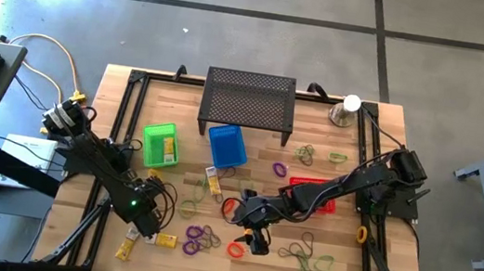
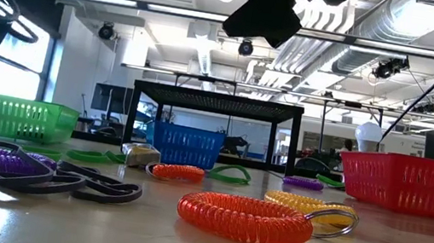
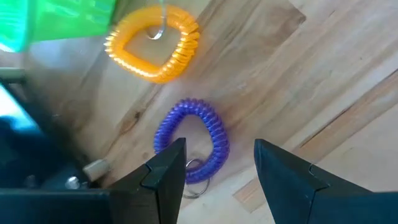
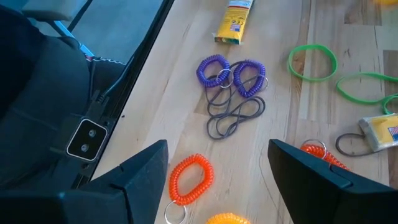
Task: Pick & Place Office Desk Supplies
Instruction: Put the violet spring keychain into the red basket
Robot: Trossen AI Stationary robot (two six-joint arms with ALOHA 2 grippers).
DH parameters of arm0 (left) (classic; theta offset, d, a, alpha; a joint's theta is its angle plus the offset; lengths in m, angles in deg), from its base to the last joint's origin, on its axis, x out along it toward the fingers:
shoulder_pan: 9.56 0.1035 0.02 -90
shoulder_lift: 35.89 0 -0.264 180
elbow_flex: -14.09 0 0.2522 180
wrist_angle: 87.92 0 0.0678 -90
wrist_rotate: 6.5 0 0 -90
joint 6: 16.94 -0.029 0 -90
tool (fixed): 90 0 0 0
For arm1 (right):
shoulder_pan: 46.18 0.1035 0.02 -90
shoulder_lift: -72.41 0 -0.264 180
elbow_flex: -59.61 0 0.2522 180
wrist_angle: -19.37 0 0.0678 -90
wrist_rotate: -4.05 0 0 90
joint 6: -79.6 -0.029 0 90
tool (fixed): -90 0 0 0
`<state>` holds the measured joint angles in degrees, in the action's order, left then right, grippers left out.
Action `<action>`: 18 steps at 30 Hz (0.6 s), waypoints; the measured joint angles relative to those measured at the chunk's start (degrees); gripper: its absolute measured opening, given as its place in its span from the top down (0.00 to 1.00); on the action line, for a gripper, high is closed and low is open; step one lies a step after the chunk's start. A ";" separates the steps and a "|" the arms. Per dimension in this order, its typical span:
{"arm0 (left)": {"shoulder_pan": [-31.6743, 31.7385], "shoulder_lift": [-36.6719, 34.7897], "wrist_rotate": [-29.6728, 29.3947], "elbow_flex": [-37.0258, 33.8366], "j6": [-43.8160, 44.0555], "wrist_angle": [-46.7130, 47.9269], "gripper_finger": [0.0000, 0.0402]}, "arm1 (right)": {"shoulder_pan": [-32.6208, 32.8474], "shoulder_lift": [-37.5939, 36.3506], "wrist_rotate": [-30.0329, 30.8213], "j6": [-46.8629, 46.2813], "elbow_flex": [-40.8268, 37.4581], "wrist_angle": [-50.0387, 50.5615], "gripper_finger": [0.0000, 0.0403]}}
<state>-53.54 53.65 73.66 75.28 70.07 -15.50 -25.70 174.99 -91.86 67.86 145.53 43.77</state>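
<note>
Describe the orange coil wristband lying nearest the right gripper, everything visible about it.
The orange coil wristband is a closed loop of tightly wound, glossy plastic-looking spiral cord, roughly oval. A small metal key ring hangs from one end. It lies flat on the wooden table, near the front edge, touching nothing else that shows. In the low view it sits in the foreground, with a yellow coil just behind. The right gripper hovers above it, jaws open, not touching it.
</note>
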 joint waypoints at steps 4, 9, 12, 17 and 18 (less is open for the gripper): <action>0.00 -0.06 -0.07 -1.59 0.00 -2.10 0.55 | -0.01 0.00 -0.02 0.00 0.00 0.08 0.34; -0.02 -0.15 -0.10 -2.41 0.02 -2.37 0.55 | -0.01 0.00 -0.02 0.00 0.00 0.14 0.34; -0.02 -0.15 -0.15 -2.73 0.02 -2.92 0.55 | -0.01 0.00 -0.02 0.00 0.00 -0.03 0.34; 0.50 -0.24 1.35 -4.21 0.09 -4.96 0.55 | -0.01 0.00 -0.04 0.00 0.00 -0.09 0.34; 0.86 -0.24 2.25 -4.64 0.64 -5.03 0.56 | -0.01 0.00 -0.07 0.00 0.00 -0.09 0.34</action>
<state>-52.68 53.41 75.91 70.64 70.70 -20.53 -25.71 174.99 -91.93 67.86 145.53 43.67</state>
